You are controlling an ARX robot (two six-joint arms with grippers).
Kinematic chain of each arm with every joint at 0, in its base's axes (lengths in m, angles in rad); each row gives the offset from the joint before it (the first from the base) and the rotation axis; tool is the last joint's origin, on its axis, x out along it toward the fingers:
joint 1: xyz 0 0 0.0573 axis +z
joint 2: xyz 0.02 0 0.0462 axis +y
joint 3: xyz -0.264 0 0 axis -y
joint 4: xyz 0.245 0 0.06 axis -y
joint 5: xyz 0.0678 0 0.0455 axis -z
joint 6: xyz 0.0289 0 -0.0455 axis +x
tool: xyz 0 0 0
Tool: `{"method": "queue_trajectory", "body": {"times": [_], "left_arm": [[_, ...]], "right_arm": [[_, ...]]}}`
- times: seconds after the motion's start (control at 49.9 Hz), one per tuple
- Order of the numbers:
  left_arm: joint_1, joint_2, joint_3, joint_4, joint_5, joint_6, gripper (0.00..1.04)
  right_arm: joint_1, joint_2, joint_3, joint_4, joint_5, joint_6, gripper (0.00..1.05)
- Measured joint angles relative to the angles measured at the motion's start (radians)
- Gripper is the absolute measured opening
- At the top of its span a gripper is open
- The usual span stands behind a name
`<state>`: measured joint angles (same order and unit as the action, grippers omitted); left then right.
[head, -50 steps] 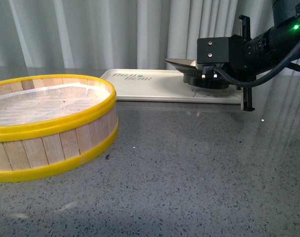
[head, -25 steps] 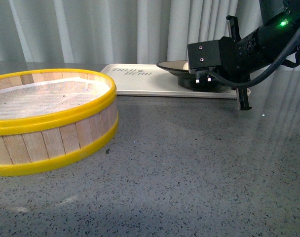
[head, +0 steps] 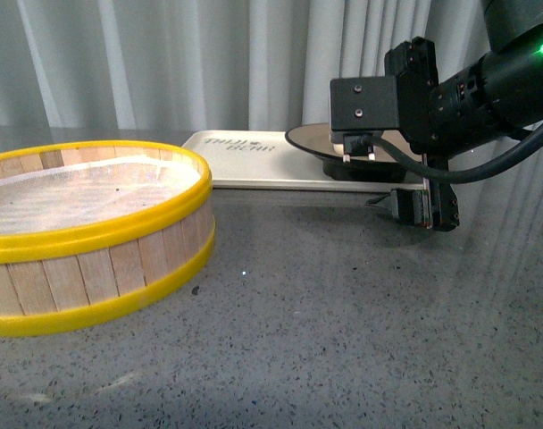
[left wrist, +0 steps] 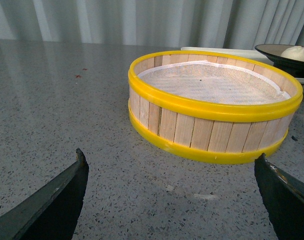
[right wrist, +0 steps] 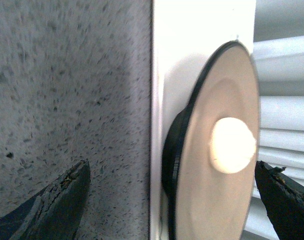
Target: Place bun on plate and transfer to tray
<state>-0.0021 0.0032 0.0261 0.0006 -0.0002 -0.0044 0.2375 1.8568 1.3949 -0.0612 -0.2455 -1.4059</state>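
Observation:
The cream-white bun [right wrist: 233, 145] sits in the middle of the tan plate [right wrist: 212, 200] with the black rim. The plate stands on the cream tray [right wrist: 192, 50]. My right gripper [right wrist: 171, 170] is open and turned on its side, just short of the plate and not touching it. In the front view the right gripper [head: 398, 130] hides the bun and most of the plate [head: 309, 138] on the tray [head: 254, 161]. My left gripper [left wrist: 172, 200] is open and empty, low over the table. The left wrist view also shows the bun [left wrist: 295, 53] on the plate [left wrist: 273, 51].
A yellow-rimmed wooden steamer basket [head: 93, 223] with a white cloth liner stands at the front left, right ahead of the left gripper [left wrist: 212, 100]. Grey speckled tabletop [head: 343, 313] spreads in front. Pale curtains [head: 164, 63] hang behind the tray.
My right gripper has shifted a little left and lower in the front view, its lower finger now in front of the tray's near edge. The plate stays on the tray.

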Motion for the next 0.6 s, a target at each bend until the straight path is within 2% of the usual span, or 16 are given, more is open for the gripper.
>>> {"method": "queue_trajectory", "body": {"times": [0.16, 0.281, 0.461, 0.501, 0.521, 0.561, 0.601], "left_arm": [[0.000, 0.000, 0.000, 0.000, 0.000, 0.000, 0.98], [0.000, 0.000, 0.000, 0.000, 0.000, 0.000, 0.98], [0.000, 0.000, 0.000, 0.000, 0.000, 0.000, 0.98], [0.000, 0.000, 0.000, 0.000, 0.000, 0.000, 0.98], [0.000, 0.000, 0.000, 0.000, 0.000, 0.000, 0.98], [0.000, 0.000, 0.000, 0.000, 0.000, 0.000, 0.98], [0.000, 0.000, 0.000, 0.000, -0.003, 0.000, 0.98]], "right_arm": [[0.016, -0.198, -0.130, 0.064, -0.008, 0.089, 0.96], [0.007, -0.435, -0.309, 0.253, 0.103, 0.259, 0.96], [-0.004, -0.474, -0.346, 0.277, 0.130, 0.356, 0.96], [0.009, -0.479, -0.399, 0.374, 0.275, 0.492, 0.88], [0.011, -0.491, -0.442, 0.435, 0.354, 0.623, 0.83], [0.008, -0.526, -0.524, 0.515, 0.432, 0.827, 0.74], [-0.010, -0.568, -0.602, 0.565, 0.447, 0.995, 0.65]]}}
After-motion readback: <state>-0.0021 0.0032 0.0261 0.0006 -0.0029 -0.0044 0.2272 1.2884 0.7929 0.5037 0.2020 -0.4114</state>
